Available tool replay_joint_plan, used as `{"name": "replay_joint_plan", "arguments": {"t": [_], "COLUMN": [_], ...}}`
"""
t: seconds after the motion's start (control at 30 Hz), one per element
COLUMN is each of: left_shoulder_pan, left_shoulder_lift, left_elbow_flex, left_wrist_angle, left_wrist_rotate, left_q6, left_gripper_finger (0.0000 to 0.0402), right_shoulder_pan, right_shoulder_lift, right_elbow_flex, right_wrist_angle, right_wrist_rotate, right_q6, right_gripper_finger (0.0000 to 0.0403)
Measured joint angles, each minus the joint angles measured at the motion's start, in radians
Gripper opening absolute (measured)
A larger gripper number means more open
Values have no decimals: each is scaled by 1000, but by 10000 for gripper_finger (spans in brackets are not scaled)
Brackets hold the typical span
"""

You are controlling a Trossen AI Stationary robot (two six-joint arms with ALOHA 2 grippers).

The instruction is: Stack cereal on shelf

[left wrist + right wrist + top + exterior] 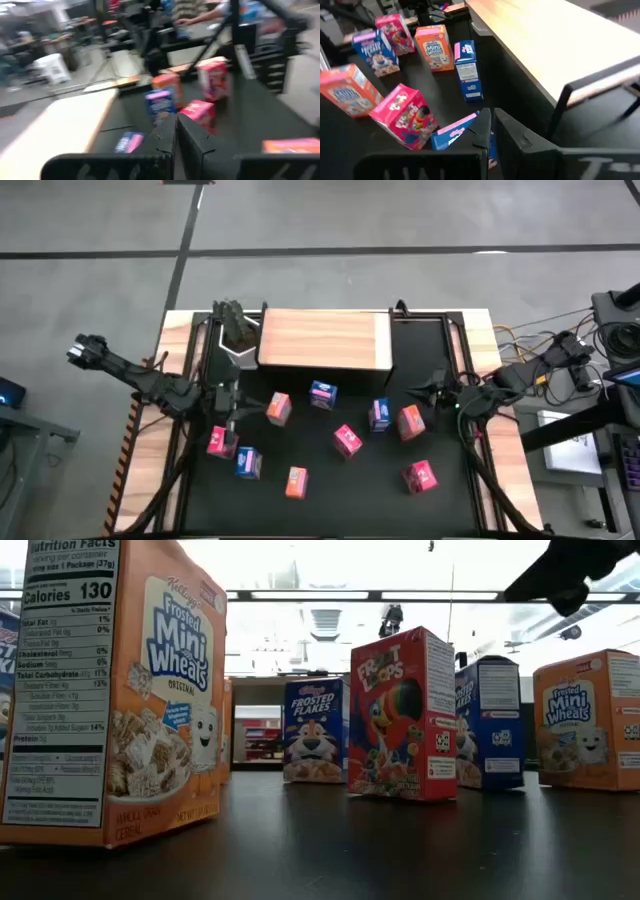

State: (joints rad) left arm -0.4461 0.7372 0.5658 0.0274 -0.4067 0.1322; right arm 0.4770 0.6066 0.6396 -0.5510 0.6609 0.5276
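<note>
Several small cereal boxes, orange (278,408), blue (322,393) and pink-red (347,441), stand scattered on the black mat (330,500) in front of the light wooden shelf (325,340), whose top is bare. My left gripper (236,402) hovers shut at the mat's left, near a pink box (219,442). My right gripper (415,390) hovers shut at the shelf's near right corner, above an orange box (411,422). In the right wrist view, the shut fingers (490,127) hang over a blue box (455,131) beside the shelf (555,40). In the left wrist view, the shut fingers (175,135) point across the boxes (160,106).
A green potted plant (235,330) stands at the shelf's far left corner, close to my left arm. A black frame (455,345) runs around the mat. Cables and equipment (600,350) lie off the table's right. In the low view, an orange box (110,690) stands very near the camera.
</note>
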Motion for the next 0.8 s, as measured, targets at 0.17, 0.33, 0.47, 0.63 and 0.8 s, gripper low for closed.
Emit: {"name": "replay_joint_plan", "arguments": {"t": [0.17,0.33,0.47,0.63,0.8], "left_shoulder_pan": [0,0,1,1,1], "left_shoulder_lift": [-78,-199,-300,-418,-485], "left_elbow_flex": [-115,-209,-283,-342,-366], "left_wrist_angle": [152,183,217,226,227], "left_wrist_rotate": [130,136,136,118,118], "left_q6": [9,16,27,33,46], "left_gripper_finger": [0,0,0,0,0], "right_shoulder_pan": [0,0,0,0,0], "right_shoulder_lift": [-91,-210,-308,-406,-459], "right_elbow_flex": [-127,-249,-329,-401,-431], "right_wrist_angle": [247,443,518,579,580], "right_wrist_rotate": [-4,-14,-13,-7,-6], "right_q6": [-205,-373,-449,-494,-495], "right_gripper_finger": [13,13,13,13,13]}}
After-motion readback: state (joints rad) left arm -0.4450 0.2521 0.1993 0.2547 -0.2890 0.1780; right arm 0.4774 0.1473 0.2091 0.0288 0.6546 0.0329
